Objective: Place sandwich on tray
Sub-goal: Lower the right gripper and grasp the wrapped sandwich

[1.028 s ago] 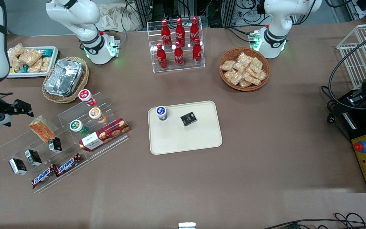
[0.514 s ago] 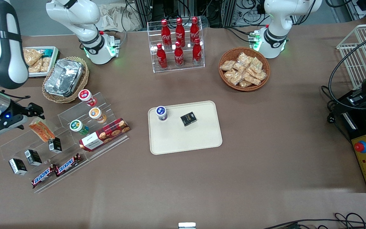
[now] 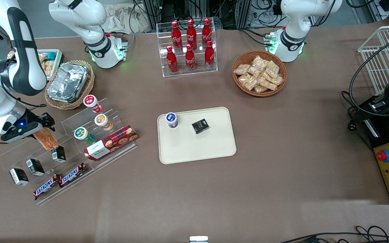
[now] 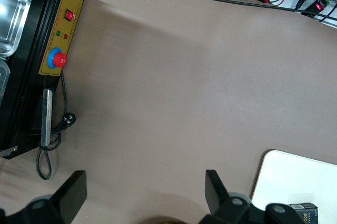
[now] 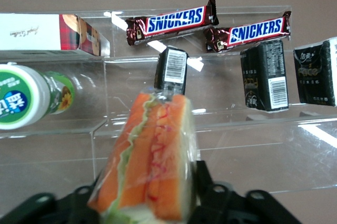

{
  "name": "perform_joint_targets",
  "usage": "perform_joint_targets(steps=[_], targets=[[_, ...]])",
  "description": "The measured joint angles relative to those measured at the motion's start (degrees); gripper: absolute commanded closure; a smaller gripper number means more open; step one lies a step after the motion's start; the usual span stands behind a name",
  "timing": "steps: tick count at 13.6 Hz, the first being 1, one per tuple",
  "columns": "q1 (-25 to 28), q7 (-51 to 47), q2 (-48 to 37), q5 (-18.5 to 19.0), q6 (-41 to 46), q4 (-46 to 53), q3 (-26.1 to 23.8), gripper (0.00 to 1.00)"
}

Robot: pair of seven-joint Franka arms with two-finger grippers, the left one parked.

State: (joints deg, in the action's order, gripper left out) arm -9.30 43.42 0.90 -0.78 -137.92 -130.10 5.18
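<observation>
The sandwich [image 3: 47, 140] lies on the upper step of a clear plastic stand [image 3: 12, 153] toward the working arm's end of the table, well apart from the tray [image 3: 198, 152]. It stands on edge with its orange, red and green layers showing through the wrap. The right arm's gripper [image 3: 42, 130] is down over the end of the sandwich that is farther from the front camera. In the right wrist view the gripper [image 5: 145, 205] sits around the sandwich [image 5: 150, 155]. I cannot tell whether it has clamped the wrap or is only set around it.

Just beside the sandwich's nearer tip is a small black box [image 3: 58, 154]. Two more black boxes [image 3: 34, 166] sit on the same stand, nearer the front camera. Two Snickers bars [image 3: 59, 180] lie on the lowest step. Beside the sandwich, toward the tray, a second stand holds a green-lidded cup [image 3: 83, 134], an orange-lidded cup [image 3: 102, 121] and a red-lidded cup [image 3: 92, 103], with a tartan biscuit box [image 3: 110, 142] nearer the camera.

The tray lies flat in the middle of the table. It carries a blue-lidded cup [image 3: 171, 120] and a black box [image 3: 200, 126], apart from each other. Farther from the camera stand a rack of red cola bottles [image 3: 190, 44], a foil container [image 3: 68, 82] in a wicker basket, and a round basket of snack packets [image 3: 259, 73].
</observation>
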Motion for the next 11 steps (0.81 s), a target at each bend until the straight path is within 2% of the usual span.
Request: perform_joint_targets(steps=[1,2,6,11], targets=[[0.0,0.0,0.0,0.0,-0.2,0.0,0.0,0.97],[0.0,0.0,0.0,0.0,-0.3,0.0,-0.1,1.00],[3.0,0.5,-0.3,0.0,0.6,1.8,-0.3,1.00],[13.1,0.5,-2.4,0.0,14.8,13.8,-0.7,1.00]])
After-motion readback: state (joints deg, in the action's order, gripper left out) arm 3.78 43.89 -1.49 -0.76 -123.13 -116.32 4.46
